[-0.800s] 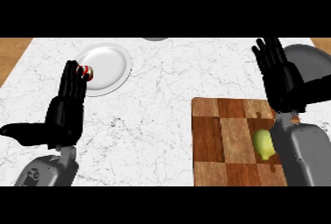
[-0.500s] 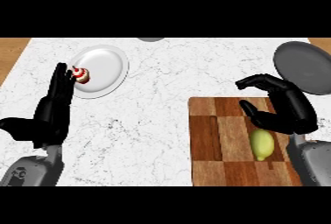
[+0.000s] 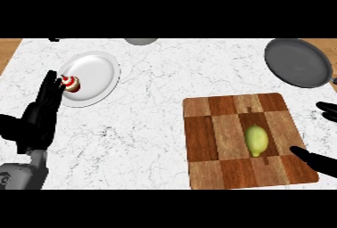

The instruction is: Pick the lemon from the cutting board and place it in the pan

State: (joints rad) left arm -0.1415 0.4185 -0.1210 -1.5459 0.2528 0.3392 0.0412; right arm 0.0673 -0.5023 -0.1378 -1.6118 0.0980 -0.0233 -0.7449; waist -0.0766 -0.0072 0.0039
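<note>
A yellow-green lemon lies on the wooden cutting board at the right of the marble counter. The dark grey pan sits at the far right, beyond the board, with nothing in it. Only parts of my right hand show at the right edge. Its thumb lies over the board's near right corner and a finger pokes in higher up. It is open and spread to the right of the lemon, not touching it. My left hand rests open at the left edge, fingers up.
A white plate at the far left carries a small red-and-white item, close to my left fingertips. A grey rounded object shows at the counter's far edge. Wooden floor shows past both far corners.
My right hand has pulled back right and down from above the lemon, so only the thumb and a fingertip show. The view has shifted, and the lemon lies in the same spot on the board.
</note>
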